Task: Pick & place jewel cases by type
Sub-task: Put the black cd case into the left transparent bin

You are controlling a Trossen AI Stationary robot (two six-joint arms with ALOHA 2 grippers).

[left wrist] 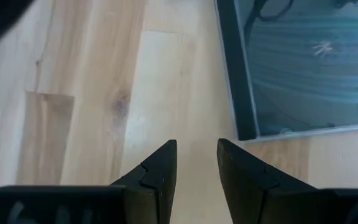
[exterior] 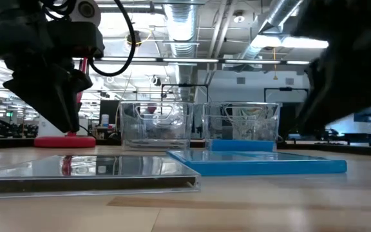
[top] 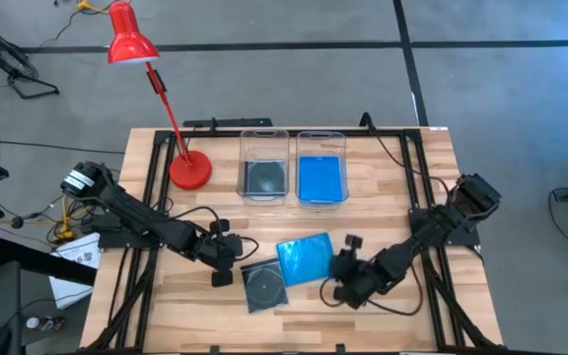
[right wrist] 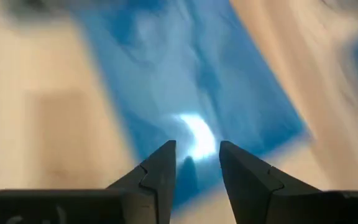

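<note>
Both grippers sit low over the wooden table, each with its fingers parted by a narrow gap and nothing between them. On the left, the left gripper hovers just beside the clear jewel case, which lies flat near the front edge with a disc showing through it; in the left wrist view the two dark fingers point at bare wood, and the corner of the clear case lies just ahead and off to one side, not touched. On the right, the right gripper is at the edge of the blue jewel case, which lies flat and slightly turned, just beside the clear one — whether the two cases overlap or only touch I cannot tell. In the right wrist view the fingers frame the blue case close below them, with no grip on it. Farther back stand two clear bins side by side: the left bin holds a dark grey case, the right bin a blue case. A red desk lamp stands just left of the bins.
</note>
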